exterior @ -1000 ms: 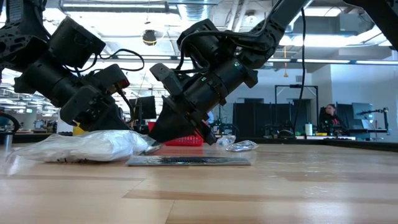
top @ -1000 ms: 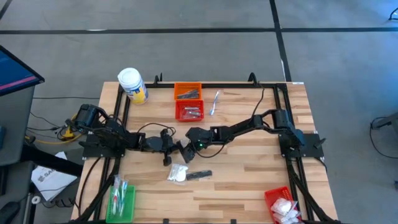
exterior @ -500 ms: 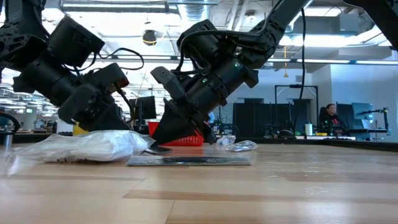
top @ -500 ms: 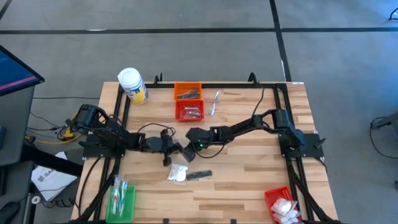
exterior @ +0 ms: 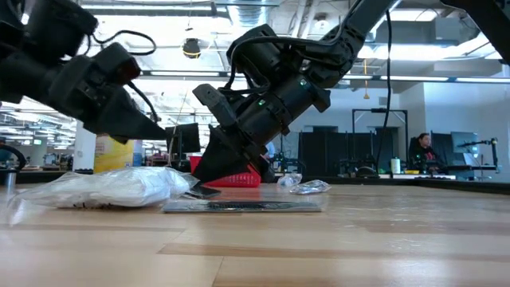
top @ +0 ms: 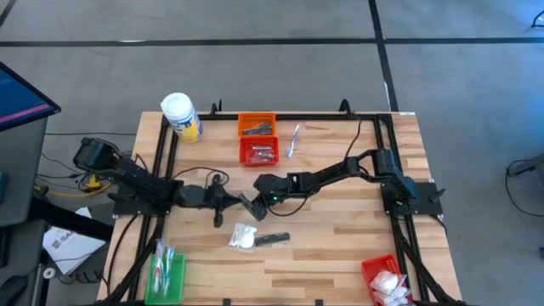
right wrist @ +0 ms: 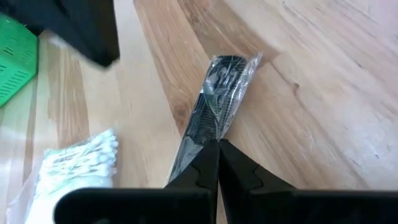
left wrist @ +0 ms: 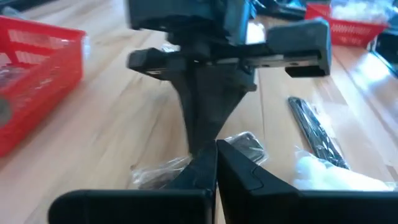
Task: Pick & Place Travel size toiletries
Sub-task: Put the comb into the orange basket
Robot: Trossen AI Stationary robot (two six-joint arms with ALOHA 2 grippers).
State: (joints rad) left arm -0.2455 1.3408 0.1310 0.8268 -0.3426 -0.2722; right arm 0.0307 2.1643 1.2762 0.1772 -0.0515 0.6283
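A dark slim piece in a clear wrapper lies flat on the wood at mid-table, and my right gripper is shut at its near end. My left gripper hangs shut and empty just to the left of it, raised off the table. Nearer the front edge lie a white packet of cotton swabs and a dark flat comb. A thin clear stick lies by the far baskets. My right gripper has its two shut fingers on the end of the clear wrapper nearest to it. The fingers slant down from the table's right side and run along the piece. The piece lies flat on the table; the fingertips hide how much wrapper is between them.
A white jar with a yellow label stands at the far left. An orange basket and a red basket sit at the far middle, a green basket at the near left, a red basket at the near right.
My left gripper has drawn back toward the table's left edge and risen off the table, still shut and empty. My right gripper has stayed at the wrapped piece.
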